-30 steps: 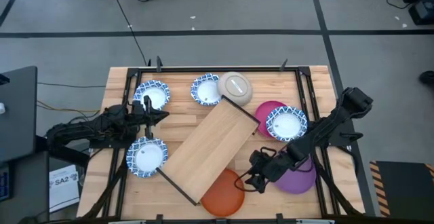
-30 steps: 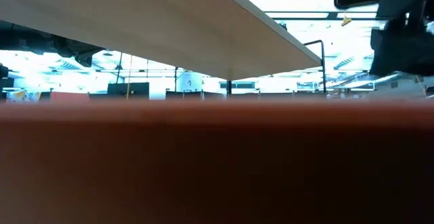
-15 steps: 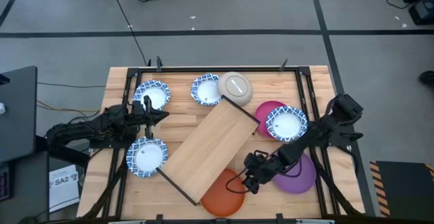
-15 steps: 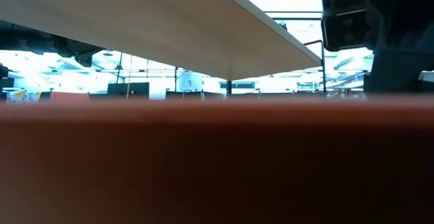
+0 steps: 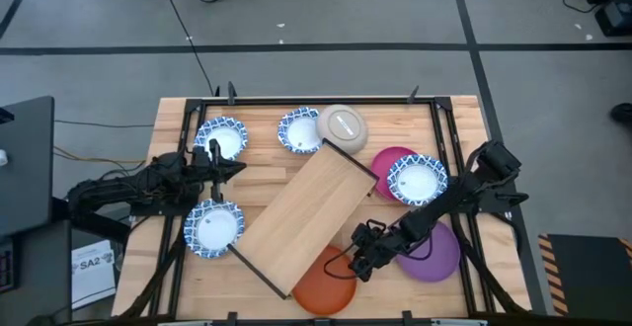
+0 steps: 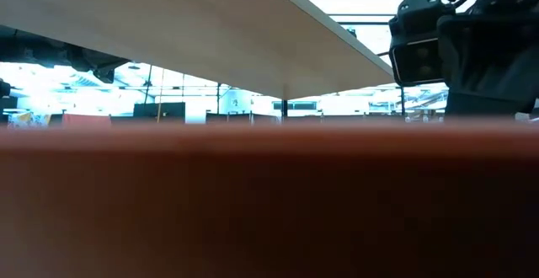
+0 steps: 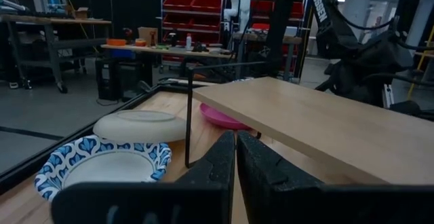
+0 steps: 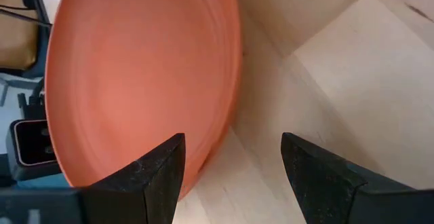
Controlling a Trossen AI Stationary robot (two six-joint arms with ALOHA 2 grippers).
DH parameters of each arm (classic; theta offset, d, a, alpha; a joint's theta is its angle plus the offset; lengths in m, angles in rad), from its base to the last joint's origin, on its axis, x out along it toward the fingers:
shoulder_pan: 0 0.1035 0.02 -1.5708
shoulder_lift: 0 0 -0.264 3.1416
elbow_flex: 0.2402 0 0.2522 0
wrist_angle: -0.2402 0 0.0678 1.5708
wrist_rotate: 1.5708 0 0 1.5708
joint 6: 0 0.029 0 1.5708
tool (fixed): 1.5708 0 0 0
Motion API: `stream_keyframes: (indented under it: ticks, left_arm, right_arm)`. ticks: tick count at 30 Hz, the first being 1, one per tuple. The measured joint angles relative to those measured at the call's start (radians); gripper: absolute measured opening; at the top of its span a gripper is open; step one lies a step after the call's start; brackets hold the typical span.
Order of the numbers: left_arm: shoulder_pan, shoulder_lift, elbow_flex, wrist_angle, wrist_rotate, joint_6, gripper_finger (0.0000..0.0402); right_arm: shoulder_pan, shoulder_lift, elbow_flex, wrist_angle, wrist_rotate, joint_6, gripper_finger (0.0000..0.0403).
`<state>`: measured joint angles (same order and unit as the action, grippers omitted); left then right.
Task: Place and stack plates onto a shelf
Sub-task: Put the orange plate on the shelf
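Observation:
The shelf (image 5: 306,217) stands slantwise in the middle of the table on thin black rods. An orange plate (image 5: 324,285) lies at the near edge, its far part under the shelf. My right gripper (image 5: 355,265) hangs open at that plate's right rim; in the right wrist view my right gripper (image 8: 230,176) has the orange plate's rim (image 8: 227,125) just ahead of its gap, and no touch shows. My left gripper (image 5: 240,168) waits shut at the table's left, between two blue-rimmed plates (image 5: 221,138) (image 5: 213,227).
A purple plate (image 5: 439,255) lies under my right arm. A blue-rimmed plate (image 5: 417,180) sits on a magenta plate (image 5: 390,158) at the right. A beige plate (image 5: 343,126) and another blue-rimmed plate (image 5: 299,130) lie at the far edge. The orange plate (image 6: 269,202) fills the low view's foreground.
My right gripper has come down and moved toward the table's left, from beside the purple plate to the orange plate's right rim, staying open. The plates and the shelf have kept their places.

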<state>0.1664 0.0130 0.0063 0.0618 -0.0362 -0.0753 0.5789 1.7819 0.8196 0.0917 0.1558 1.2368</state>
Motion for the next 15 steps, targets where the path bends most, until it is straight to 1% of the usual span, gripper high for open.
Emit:
stream_keyframes:
  ticks: [4, 8, 15]
  left_arm:
    - [0.0, 0.0, 0.0, -0.008, 0.0, 0.0, 0.0023]
    - [0.0, 0.0, 0.0, -0.014, 0.0, 0.0, 0.0023]
    - [0.0, 0.0, 0.0, -0.014, 0.0, 0.0, 0.0023]
  right_arm:
    - [0.0, 0.002, 0.0, 0.011, 0.001, 0.001, 0.0247]
    - [0.0, 0.002, 0.0, 0.012, 0.005, 0.002, 0.0236]
    - [0.0, 0.002, 0.0, 0.012, 0.005, 0.002, 0.0192]
